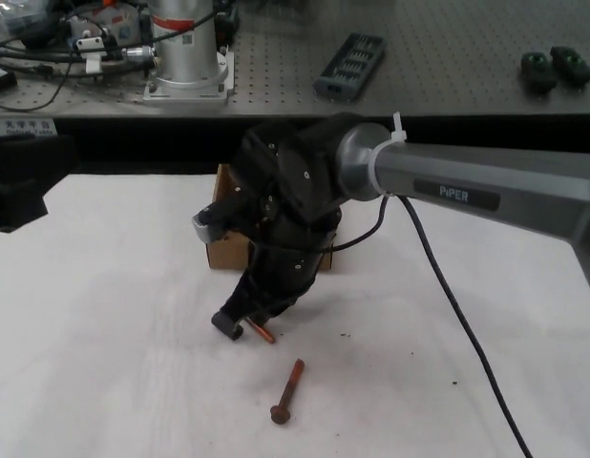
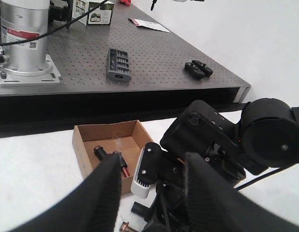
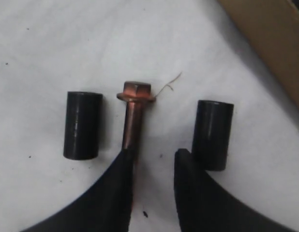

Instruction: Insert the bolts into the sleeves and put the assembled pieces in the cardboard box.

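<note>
The white-covered tabletop (image 1: pixel 104 334) carries everything. The right arm (image 1: pixel 467 186) lies across it to the middle, its wrist bent down. Behind that wrist, by the middle of the far edge, stands the open cardboard box (image 2: pixel 86 145) with an assembled piece (image 2: pixel 119 162) lying inside.

The left claw (image 2: pixel 152 159) is held high, well to the left of the box, fingers wide apart with nothing between them. The right claw (image 3: pixel 153 154) hangs low over the cloth just nearer than the box. Its fingers are set narrow but not closed: the shank of a bolt (image 3: pixel 135 116) runs along the inner face of one finger, with a gap to the other.

That bolt lies flat, head away from the claw, between a sleeve (image 3: pixel 82 124) and the other sleeve (image 3: pixel 213 133). Both lie parallel to it and touch neither it nor each other. A second bolt (image 1: pixel 287 389) lies loose toward the near edge.

The step in hand looks like picking up the bolt. To do it well, the right claw should centre on the shank so that both fingers meet it squarely. A grip nearer the head would leave the plain end free to enter a sleeve. The other sleeve lies just beside one finger and would likely roll if nudged, so the closing should stay clear of it
</note>
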{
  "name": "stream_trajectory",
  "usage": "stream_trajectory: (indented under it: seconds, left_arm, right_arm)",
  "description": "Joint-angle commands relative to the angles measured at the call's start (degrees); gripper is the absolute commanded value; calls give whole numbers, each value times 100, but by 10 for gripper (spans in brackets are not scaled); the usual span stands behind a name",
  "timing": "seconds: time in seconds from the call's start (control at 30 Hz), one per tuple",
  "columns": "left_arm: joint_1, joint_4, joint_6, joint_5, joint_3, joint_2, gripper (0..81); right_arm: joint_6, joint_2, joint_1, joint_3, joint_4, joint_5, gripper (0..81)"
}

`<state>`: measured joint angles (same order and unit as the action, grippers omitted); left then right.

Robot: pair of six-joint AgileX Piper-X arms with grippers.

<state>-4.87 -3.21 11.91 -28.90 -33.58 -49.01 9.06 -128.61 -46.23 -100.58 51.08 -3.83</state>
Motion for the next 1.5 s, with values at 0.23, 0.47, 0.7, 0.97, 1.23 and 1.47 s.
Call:
stream_trajectory:
  seconds: [0.23,0.47,0.7,0.97,1.23,1.47]
  left_arm:
    - [18,33,-79,44,-40,53,312]
    - [18,33,-79,44,-40,53,312]
    - [18,33,-79,44,-40,53,312]
    - [18,33,-79,44,-40,53,312]
    - [18,33,-79,44,-40,53,312]
    - [18,33,-79,44,-40,53,312]
  right_arm:
    - [76,-53,-237,320,227,-100,225]
    - [62,-53,-309,310,312,-100,225]
    - [84,-53,-309,310,197,-54,225]
    - [84,-21,-309,296,350,180,69]
    - [-337,383,-288,296,875,180,43]
    - [-906,1384,-247,662,863,156,43]
